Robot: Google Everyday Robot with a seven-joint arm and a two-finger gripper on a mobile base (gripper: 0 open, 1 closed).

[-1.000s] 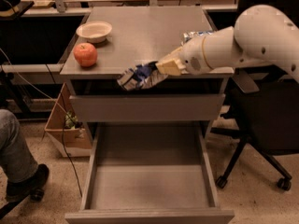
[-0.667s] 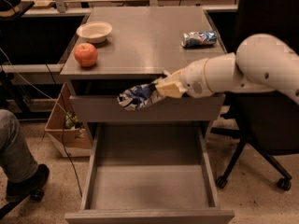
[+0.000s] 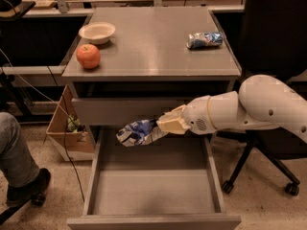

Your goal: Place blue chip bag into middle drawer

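Delivery step; your pincer (image 3: 161, 126), clamped on the blue chip bag (image 3: 138, 132), hangs over the open middle drawer (image 3: 153, 191); lower, then release.

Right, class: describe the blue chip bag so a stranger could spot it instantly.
Find the grey metal cabinet and its pulled-out middle drawer. Above that drawer, the robot's cream gripper holds a crumpled dark-blue and white foil chip bag. Unlike the blue-and-silver can lying on top, it is wrinkled and held in mid-air.
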